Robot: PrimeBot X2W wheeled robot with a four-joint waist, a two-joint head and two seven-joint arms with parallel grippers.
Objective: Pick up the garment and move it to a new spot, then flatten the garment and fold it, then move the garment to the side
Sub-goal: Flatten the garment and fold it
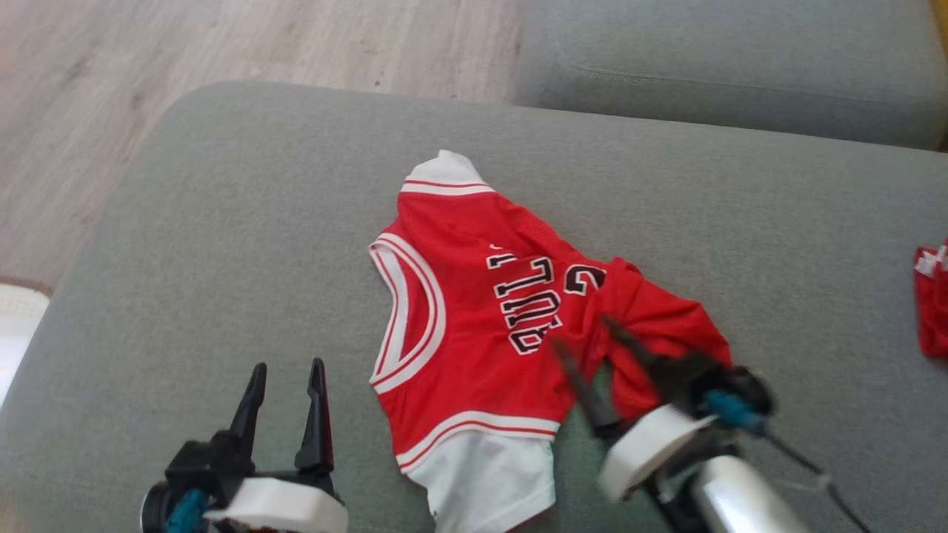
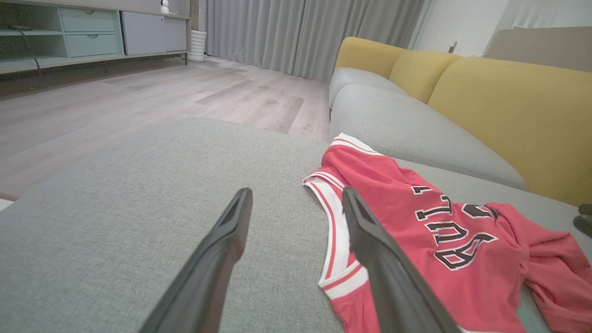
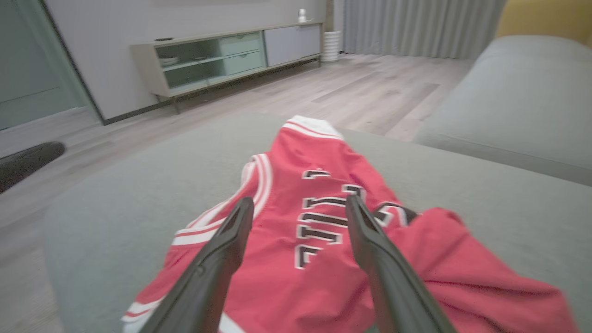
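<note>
1. Spread wide and empty, the left gripper (image 1: 287, 374) is idling at seven o'clock in the head view, clear of the red jersey (image 1: 474, 311) lying on the grey cushion (image 1: 222, 222); the right gripper (image 1: 585, 334), at five o'clock, is hovering open-fingered over its bunched side.
2. Left wrist view: its fingers are framing bare cushion, jersey lying at three o'clock.
3. Right wrist view: parted fingers are straddling the lettering (image 3: 319, 231), pinching nothing, seemingly poised for grasping.
</note>
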